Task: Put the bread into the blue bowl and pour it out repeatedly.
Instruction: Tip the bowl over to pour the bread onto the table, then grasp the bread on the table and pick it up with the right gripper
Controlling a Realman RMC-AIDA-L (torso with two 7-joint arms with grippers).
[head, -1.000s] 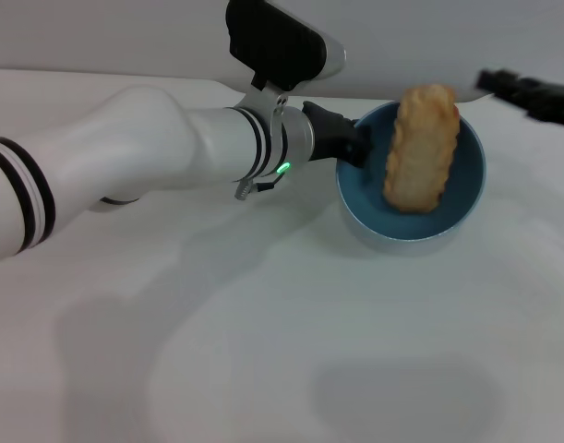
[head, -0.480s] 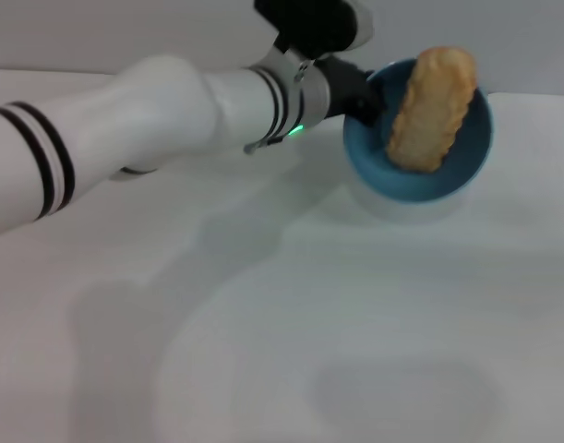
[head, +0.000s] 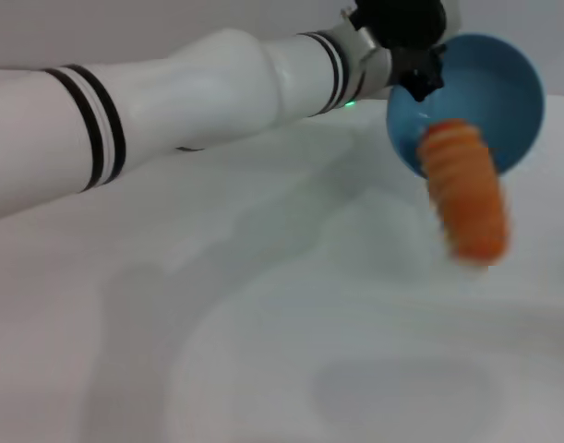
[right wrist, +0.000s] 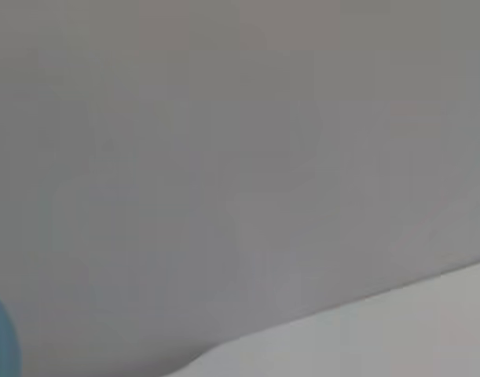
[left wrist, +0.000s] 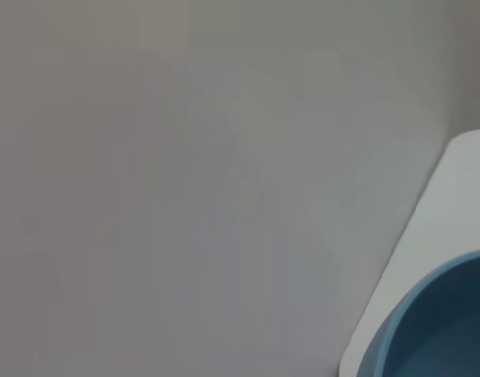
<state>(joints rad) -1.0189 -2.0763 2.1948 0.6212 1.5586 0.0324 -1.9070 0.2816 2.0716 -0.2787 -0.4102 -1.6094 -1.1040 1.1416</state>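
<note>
Head view: the left arm (head: pixel 198 88), white with two black bands, reaches from the near left across to the far right. The left gripper (head: pixel 418 72) sits at the left edge of the blue bowl (head: pixel 489 83); its dark fingers pinch the bowl's rim. The bowl is raised above the white table (head: pixel 263 351) and tipped so its opening faces near. The bread (head: pixel 464 189), striped orange side showing, hangs out over the bowl's lower rim, its far end overlapping the bowl, its near end above the table. Whether it touches the table cannot be told. Left wrist view: bowl rim beside the table edge. Right gripper not seen.
</note>
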